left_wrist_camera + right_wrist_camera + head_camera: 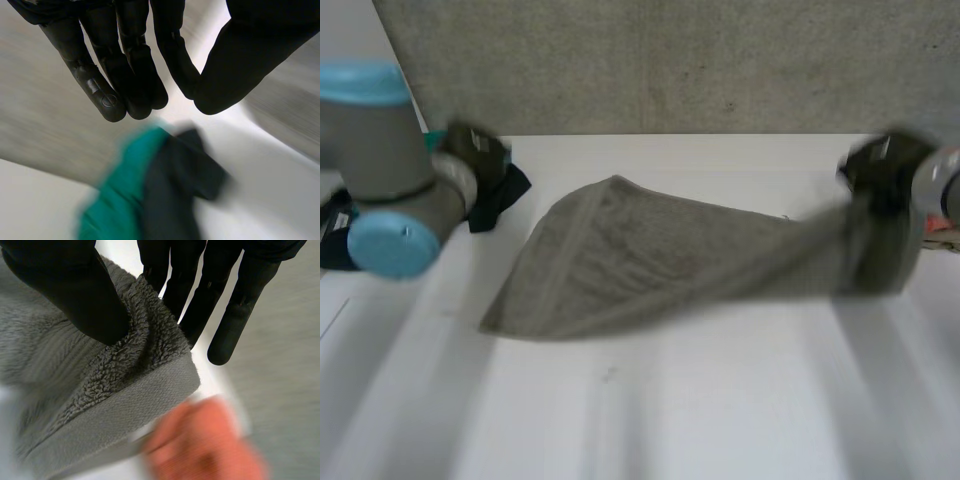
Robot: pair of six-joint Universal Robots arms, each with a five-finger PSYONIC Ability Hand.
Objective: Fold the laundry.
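Note:
A grey terry towel (650, 260) stretches across the table (670, 400) from the middle left to the right edge. My right hand (885, 175) holds its right end lifted off the surface. In the right wrist view the thumb (75, 290) and fingers (200, 295) pinch the towel (100, 390) at its hemmed edge near a corner. My left hand (475, 150) is off the towel, at the back left. Its fingers and thumb (130, 75) are drawn together with nothing between them.
A dark and teal cloth (500, 195) lies at the back left, right below my left hand's fingertips (150, 195). Something orange (205, 440) sits under the held towel corner, at the table's right edge (938, 226). A grey wall (670, 60) runs along the back.

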